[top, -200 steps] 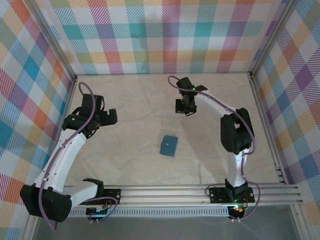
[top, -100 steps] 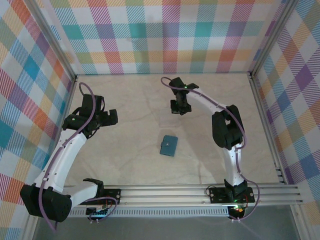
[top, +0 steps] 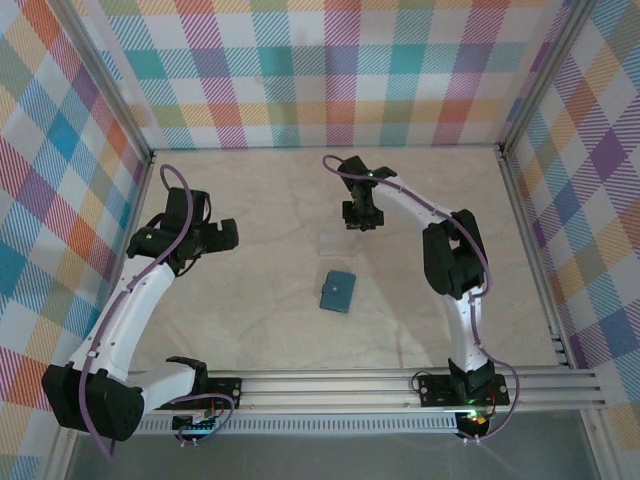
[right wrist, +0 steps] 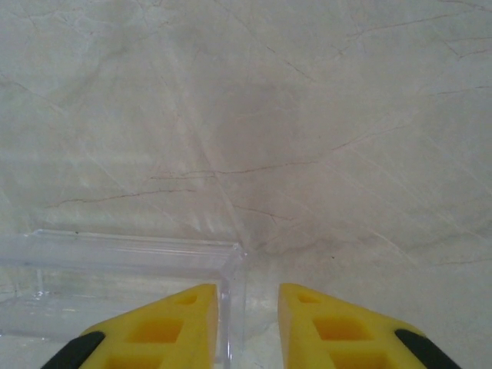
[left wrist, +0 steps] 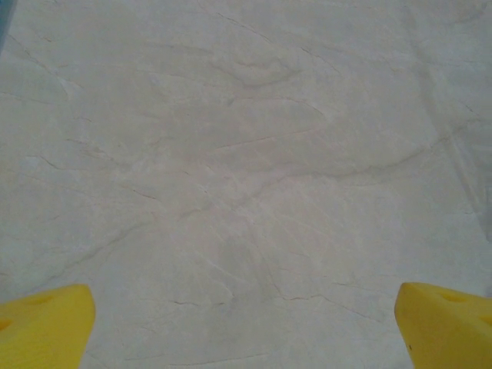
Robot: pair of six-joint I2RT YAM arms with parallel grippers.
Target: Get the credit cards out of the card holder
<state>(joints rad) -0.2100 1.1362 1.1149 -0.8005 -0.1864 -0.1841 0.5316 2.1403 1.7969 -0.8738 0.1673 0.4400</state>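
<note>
Top external view: the teal card holder (top: pixel 338 292) lay folded shut near the middle of the tabletop (top: pixel 250 300), between the two arms.
Left hand (top: pixel 226 235): hung over bare tabletop, left of the holder and well apart from it. In the left wrist view its yellow fingertips (left wrist: pixel 46 323) stood wide apart, gripping nothing.
Right hand (top: pixel 361 217): was beyond the holder. In the right wrist view its fingers (right wrist: pixel 192 307) were a narrow gap apart, astride one wall of a clear plastic box (right wrist: pixel 115 269).

left pincer (left wrist: pixel 246 319) spread wide | right pincer (right wrist: pixel 247 304) narrowly parted (both aimed downward)
</note>
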